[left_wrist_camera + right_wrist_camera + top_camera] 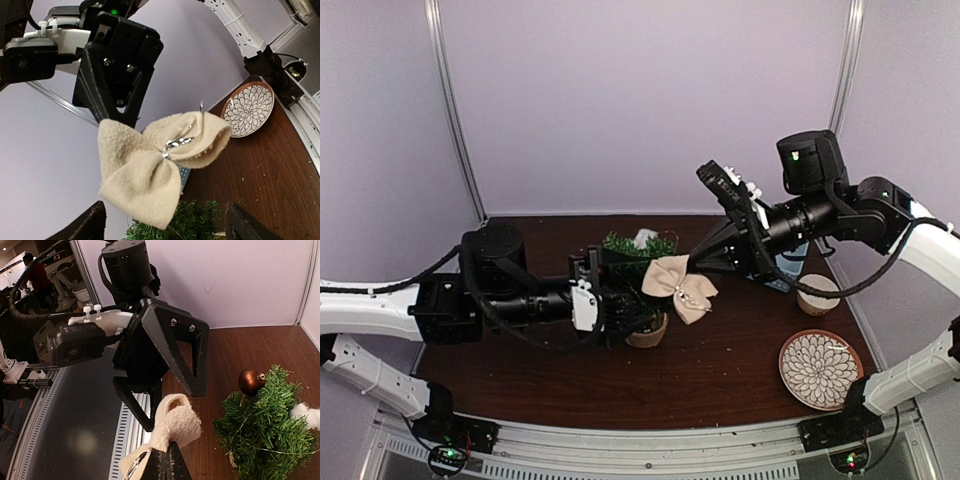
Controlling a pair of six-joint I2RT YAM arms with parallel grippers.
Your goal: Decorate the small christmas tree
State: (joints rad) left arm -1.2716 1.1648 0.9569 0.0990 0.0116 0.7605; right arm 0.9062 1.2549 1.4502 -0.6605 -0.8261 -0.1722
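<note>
Tree (638, 250): small and green, in a tan pot (648, 332), standing upright near the middle of the table (720, 385) between the two grippers.
- Brown ball (248, 381): hangs at the edge of the tree's branches.
- White tuft (306, 416): sits among the needles.

Bow (160, 165): cream fleece with a silver tie at the knot and a wire hook at one loop. It is held in the air just above and beside the treetop, on the right-arm side.

Right gripper (164, 461): jaws fully closed, pinching the bow's edge.

Left gripper (623, 298): above the tree, toward its left side. Its fingers (90, 225) are spread wide and grip nothing. The bow hangs in front of the gap; contact cannot be told.

Plate (820, 370): round with a flower pattern, lying flat at the table's near right, well apart from the tree.

Cup (817, 295): tan, standing just behind the plate under the right arm.
</note>
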